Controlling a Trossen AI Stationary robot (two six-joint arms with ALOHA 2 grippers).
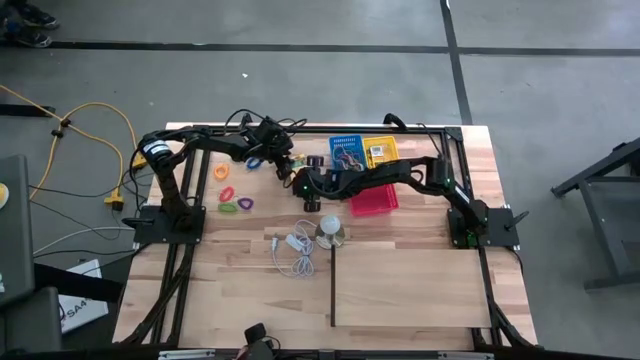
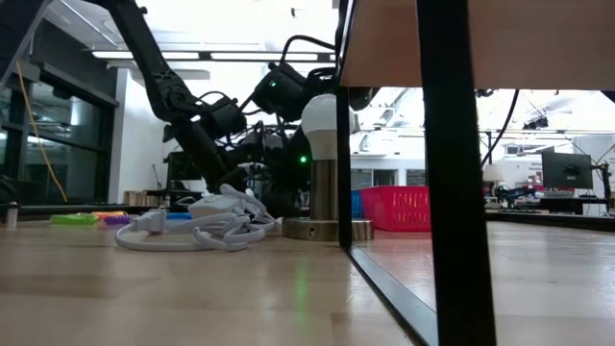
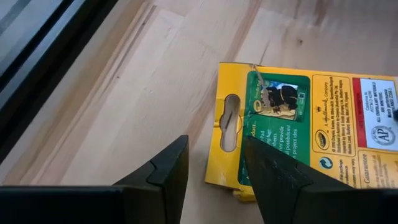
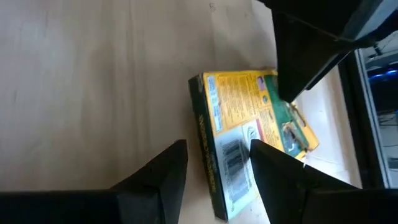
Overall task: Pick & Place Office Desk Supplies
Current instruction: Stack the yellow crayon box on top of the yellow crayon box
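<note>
High view: both arms meet upper middle of the tabletop (image 1: 400,290). Left wrist: left end effector (image 3: 214,165) open, empty, over a yellow-green packet (image 3: 298,124) reading "Hallmark". Right wrist: right end effector (image 4: 217,168) open, the same packet (image 4: 245,140) just beyond.

The yellow packet (image 3: 305,124) runs off the left wrist picture's edge (its small print unreadable).
</note>
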